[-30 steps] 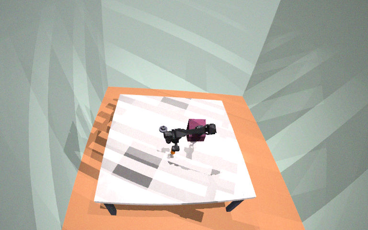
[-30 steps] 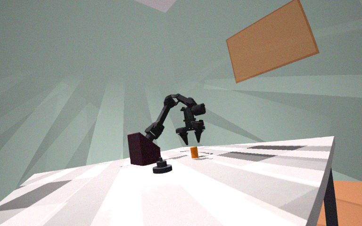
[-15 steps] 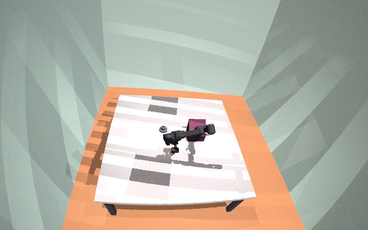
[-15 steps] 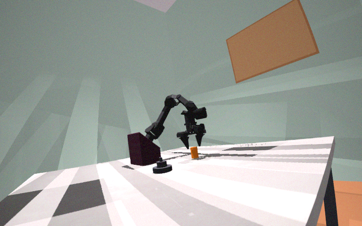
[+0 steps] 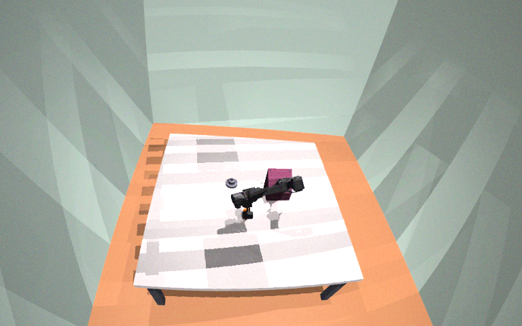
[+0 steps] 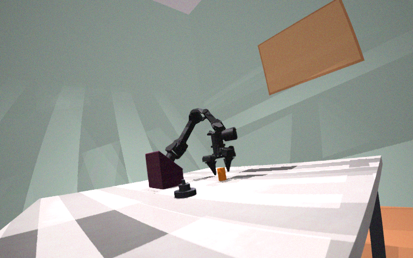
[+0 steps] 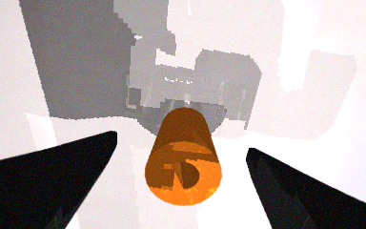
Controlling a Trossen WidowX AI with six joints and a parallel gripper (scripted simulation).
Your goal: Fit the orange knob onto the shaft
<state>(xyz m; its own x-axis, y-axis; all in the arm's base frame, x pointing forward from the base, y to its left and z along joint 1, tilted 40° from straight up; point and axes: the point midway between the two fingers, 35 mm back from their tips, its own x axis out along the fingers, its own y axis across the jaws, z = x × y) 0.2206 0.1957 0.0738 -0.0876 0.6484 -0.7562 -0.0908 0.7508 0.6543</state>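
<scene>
The orange knob (image 5: pixel 245 210) (image 6: pixel 222 177) (image 7: pixel 183 197) stands upright on the table. Its top and hole face up in the wrist view; the hole's flat side seems to be on the left, though shadow makes this unclear. My gripper (image 6: pixel 221 172) (image 7: pixel 182 145) is open and points down, with its fingertips apart on either side of the knob, around its upper part, and nothing gripped. The dark round pedestal (image 5: pixel 231 185) (image 6: pixel 185 192) stands apart from the knob, with its bare shaft (image 6: pixel 183 181) pointing up. The shaft's flat side cannot be made out.
The maroon block (image 5: pixel 279 174) (image 6: pixel 154 170) at the arm's base stands on the white table (image 5: pixel 184 207) (image 6: pixel 273 194), near the pedestal. The arm (image 5: pixel 269 189) (image 6: pixel 189 130) reaches from it over the table. Patchy shadows cross the table top.
</scene>
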